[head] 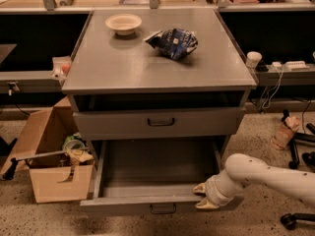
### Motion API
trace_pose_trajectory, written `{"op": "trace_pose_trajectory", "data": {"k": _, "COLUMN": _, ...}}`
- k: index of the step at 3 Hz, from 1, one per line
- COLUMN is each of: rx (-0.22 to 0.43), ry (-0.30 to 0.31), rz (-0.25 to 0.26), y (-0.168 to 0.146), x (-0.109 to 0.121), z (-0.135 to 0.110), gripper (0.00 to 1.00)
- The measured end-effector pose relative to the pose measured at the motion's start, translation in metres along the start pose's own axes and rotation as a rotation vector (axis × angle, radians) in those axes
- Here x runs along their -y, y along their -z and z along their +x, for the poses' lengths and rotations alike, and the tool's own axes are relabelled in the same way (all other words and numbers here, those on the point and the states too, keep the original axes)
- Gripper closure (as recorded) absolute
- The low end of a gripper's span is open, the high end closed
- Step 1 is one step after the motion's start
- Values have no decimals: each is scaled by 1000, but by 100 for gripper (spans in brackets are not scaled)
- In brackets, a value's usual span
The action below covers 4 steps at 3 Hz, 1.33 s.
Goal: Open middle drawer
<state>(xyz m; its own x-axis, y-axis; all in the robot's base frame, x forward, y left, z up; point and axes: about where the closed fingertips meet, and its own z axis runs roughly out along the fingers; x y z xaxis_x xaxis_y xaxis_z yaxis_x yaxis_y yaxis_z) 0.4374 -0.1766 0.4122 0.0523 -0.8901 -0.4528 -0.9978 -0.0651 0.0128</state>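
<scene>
The top drawer (123, 124) is a wide grey front with a small dark bar handle (161, 122) at its centre, under the cabinet top. It looks pushed in. Below it the middle drawer (147, 203) stands pulled out and empty, its own handle (163, 209) on the front edge. My gripper (205, 196), on a white arm (266, 176) coming in from the right, sits at the right front corner of the pulled-out middle drawer, well below and right of the top drawer's handle.
A white bowl (123, 22) and a blue crumpled bag (173, 42) lie on the cabinet top (123, 68). An open cardboard box (54, 161) with clutter stands on the floor at the left. A chair base (298, 215) and cables are at the right.
</scene>
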Motion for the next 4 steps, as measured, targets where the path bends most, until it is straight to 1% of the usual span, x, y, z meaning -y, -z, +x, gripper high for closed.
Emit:
{"op": "trace_pose_trajectory", "data": {"k": 1, "rx": 16, "ry": 0, "rz": -10, "y": -2, "x": -7, "z": 0, "gripper": 100}}
{"op": "trace_pose_trajectory", "data": {"k": 2, "rx": 16, "ry": 0, "rz": -10, "y": -2, "x": -7, "z": 0, "gripper": 82}}
{"op": "trace_pose_trajectory", "data": {"k": 3, "rx": 16, "ry": 0, "rz": -10, "y": -2, "x": -7, "z": 0, "gripper": 51}}
{"op": "trace_pose_trajectory", "data": {"k": 4, "rx": 16, "ry": 0, "rz": -10, "y": -2, "x": -7, "z": 0, "gripper": 28}}
